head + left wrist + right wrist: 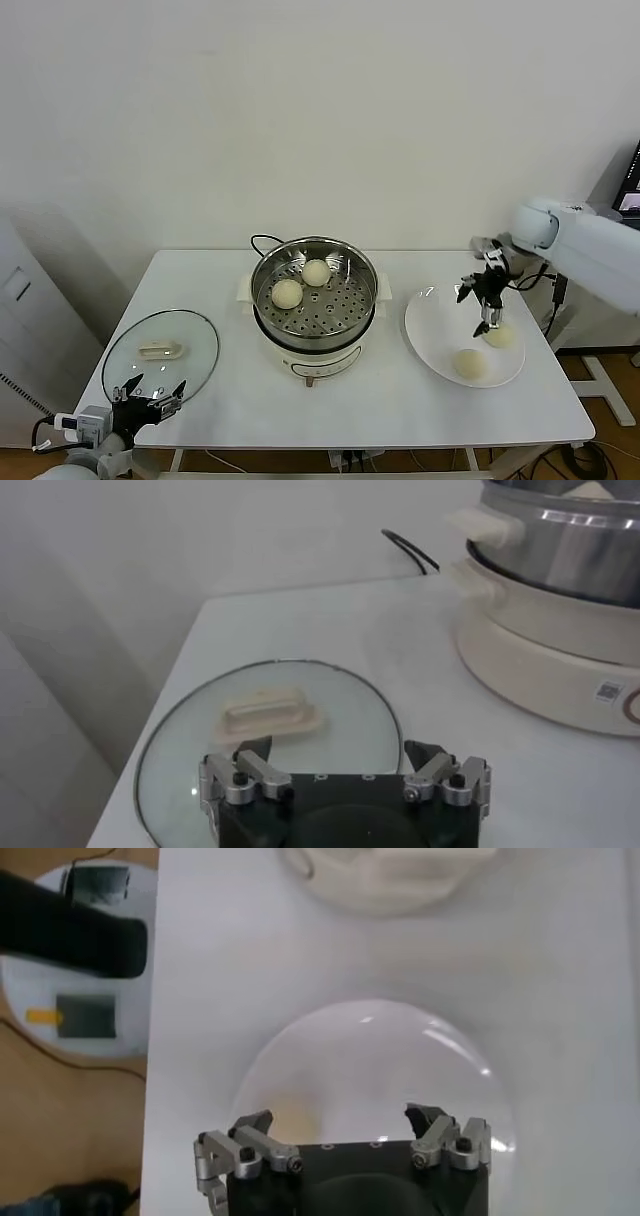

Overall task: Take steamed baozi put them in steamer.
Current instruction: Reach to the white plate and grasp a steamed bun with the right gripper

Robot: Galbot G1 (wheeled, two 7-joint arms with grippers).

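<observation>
Head view: a white table (330, 400) is seen in front of a pale wall. Near the middle of the table, the steamer (315, 300) is set on its cream pot body, with a black cord behind it. Two steamed baozi are seen inside the shiny basket: one (316, 272) near the back and one (287, 293) just to its left and nearer the front.

On the robot's right side, a white plate (430, 335) is laid flat on the table. Two more baozi are found on the plate: one (470, 363) near the front and one (499, 336) farther back and to the right. The right gripper (485, 318) is held over the plate, pointing down, just beside the farther bun. Its fingers are spread apart and nothing is held between them. No touch with the bun can be told for sure.

On the robot's left side, a round glass lid (160, 355) with a white handle (160, 350) is laid flat on the table. The left gripper (145, 400) is parked low at the front edge of the table, next to the lid. Its fingers are spread apart too, and nothing is held.

In the left wrist view, the lid handle (268, 712) is seen past the open fingers (245, 776), and the steamer (560, 580) is seen farther off.
</observation>
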